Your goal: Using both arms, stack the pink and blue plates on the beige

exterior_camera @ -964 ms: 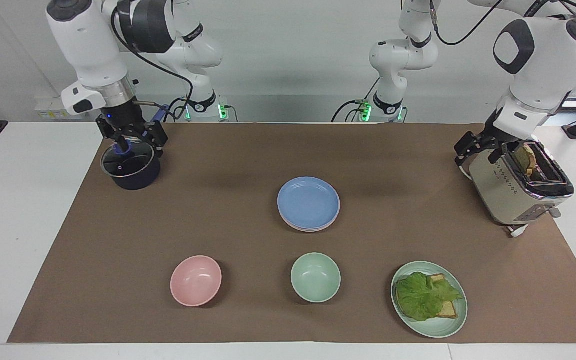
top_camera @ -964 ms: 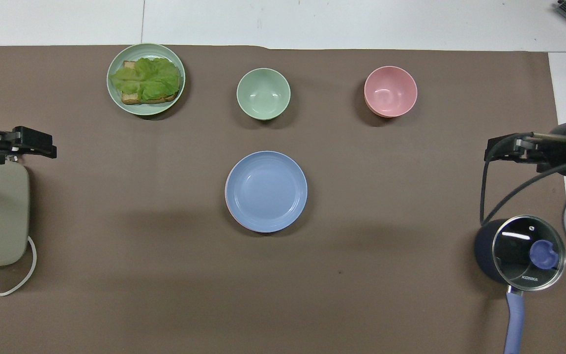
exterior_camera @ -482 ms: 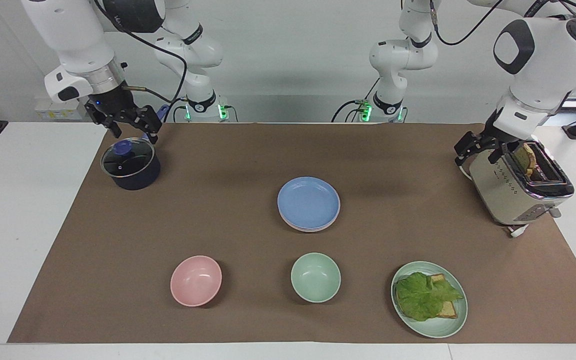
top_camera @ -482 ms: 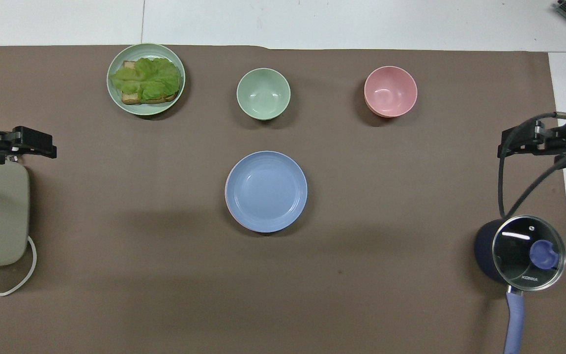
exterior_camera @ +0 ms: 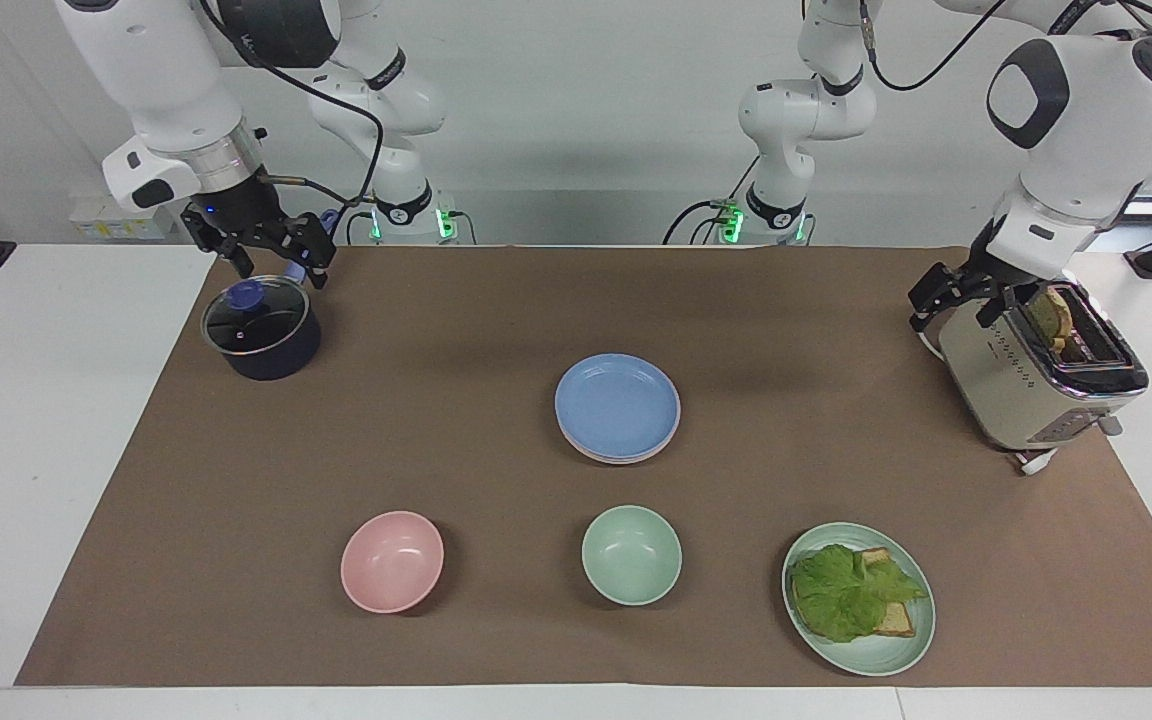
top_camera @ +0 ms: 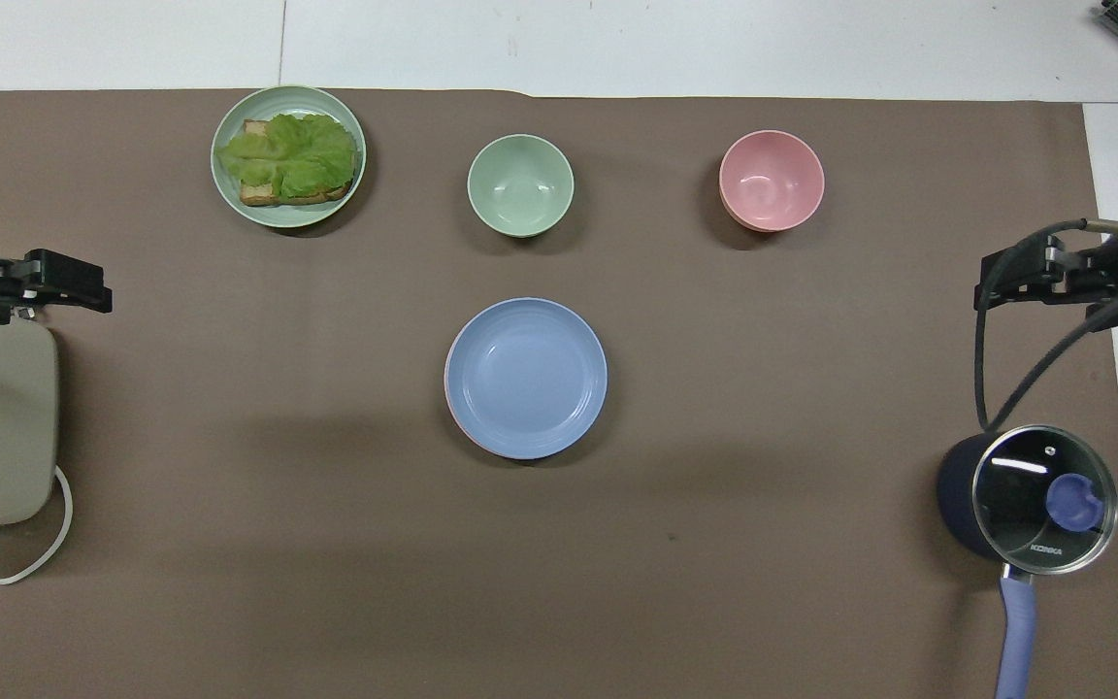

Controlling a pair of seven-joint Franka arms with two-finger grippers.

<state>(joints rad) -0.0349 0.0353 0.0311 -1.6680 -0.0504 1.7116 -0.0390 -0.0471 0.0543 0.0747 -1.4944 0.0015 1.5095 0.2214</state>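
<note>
The right gripper (exterior_camera: 271, 262) is standing open and empty, hanging above the lidded pot (exterior_camera: 261, 335) at the right arm's end of the table. Over the last second it has been rising a little, already clear of the lid knob, and in the last half second it has drifted slightly back toward the mat's middle. The left gripper (exterior_camera: 951, 298) is open too, holding nothing, and is waiting unmoved just beside the toaster (exterior_camera: 1041, 375) at the left arm's end.

The blue plate (exterior_camera: 617, 404) is lying on top of a stack at the middle of the mat (exterior_camera: 236, 480). A thin pink edge (top_camera: 449, 361) is showing under it in the overhead view, and paler rims are showing beneath in the facing view; whether the lowest is the beige plate cannot be made out. The stack has not shifted. Judgement: the stacking appears complete, and both arms are standing well apart from the plates, so the right arm's motion is reading as a retreat rather than a new reach.

Toward the table edge farthest from the robots, a pink bowl (exterior_camera: 392, 561), a green bowl (exterior_camera: 631, 554) and a green plate (exterior_camera: 911, 645) carrying toast under lettuce are sitting in a row. The brown mat is covering most of a white table (exterior_camera: 26, 450). A plain pale wall is running along the robots' edge.
</note>
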